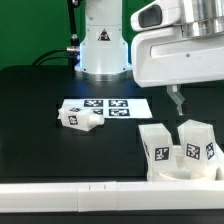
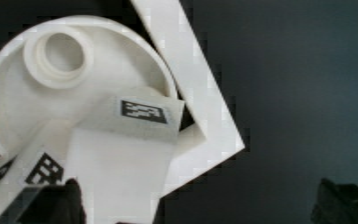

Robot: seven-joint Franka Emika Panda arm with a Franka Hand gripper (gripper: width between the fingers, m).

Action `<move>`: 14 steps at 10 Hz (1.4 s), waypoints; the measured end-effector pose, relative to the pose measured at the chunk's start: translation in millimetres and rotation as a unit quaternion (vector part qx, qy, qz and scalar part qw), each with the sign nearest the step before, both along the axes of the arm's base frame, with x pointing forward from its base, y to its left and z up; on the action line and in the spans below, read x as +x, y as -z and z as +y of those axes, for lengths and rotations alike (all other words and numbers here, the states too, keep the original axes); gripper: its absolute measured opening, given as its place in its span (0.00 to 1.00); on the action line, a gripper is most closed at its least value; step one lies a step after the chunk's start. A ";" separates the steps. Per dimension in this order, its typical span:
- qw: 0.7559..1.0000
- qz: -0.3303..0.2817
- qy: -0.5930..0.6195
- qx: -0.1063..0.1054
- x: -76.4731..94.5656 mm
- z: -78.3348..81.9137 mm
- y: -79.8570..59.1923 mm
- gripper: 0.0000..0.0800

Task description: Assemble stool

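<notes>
Notably, the gripper (image 1: 178, 102) hung just above the upright legs (image 1: 160, 147); the loose leg (image 1: 80, 118) lay well toward the exterior view's left. The jaws were open.

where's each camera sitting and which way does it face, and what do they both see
Exterior view: off the arm, across the black table from the robot base, facing it; base and gripper show, above the upright legs.
Wrist view: on the wrist, looking close at the round seat and a tagged leg; the dark gripper fingertips show at the bottom corners.
Shared: the white tagged parts of the stool under the gripper.
</notes>
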State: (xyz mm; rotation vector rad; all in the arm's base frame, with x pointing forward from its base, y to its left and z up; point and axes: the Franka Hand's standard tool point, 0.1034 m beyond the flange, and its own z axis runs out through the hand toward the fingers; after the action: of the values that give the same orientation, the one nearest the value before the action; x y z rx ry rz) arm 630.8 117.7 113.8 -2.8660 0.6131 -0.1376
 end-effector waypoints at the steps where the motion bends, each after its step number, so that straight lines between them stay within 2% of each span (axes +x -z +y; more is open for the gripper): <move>1: 0.999 -0.007 -0.038 -0.007 0.2 -1.4 0.1 0.81; 3: 0.994 -0.016 -0.107 -0.022 0.0 -3.3 1.5 0.81; 4: 0.971 -0.021 -0.233 -0.052 0.8 -5.1 6.3 0.81; 5: 0.944 -0.023 -0.321 -0.070 2.2 -2.1 10.4 0.81; 9: 0.903 -0.035 -0.420 -0.085 1.3 -6.1 13.5 0.81; 11: 0.860 -0.031 -0.498 -0.110 3.9 -7.4 23.5 0.81; 12: 0.847 -0.029 -0.518 -0.116 5.4 -8.5 27.9 0.81; 14: 0.865 -0.021 -0.488 -0.115 4.1 -8.0 36.9 0.81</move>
State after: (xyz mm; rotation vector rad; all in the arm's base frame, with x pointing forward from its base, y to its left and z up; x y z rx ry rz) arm 634.9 109.7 76.9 -2.9830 -0.9462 -0.1081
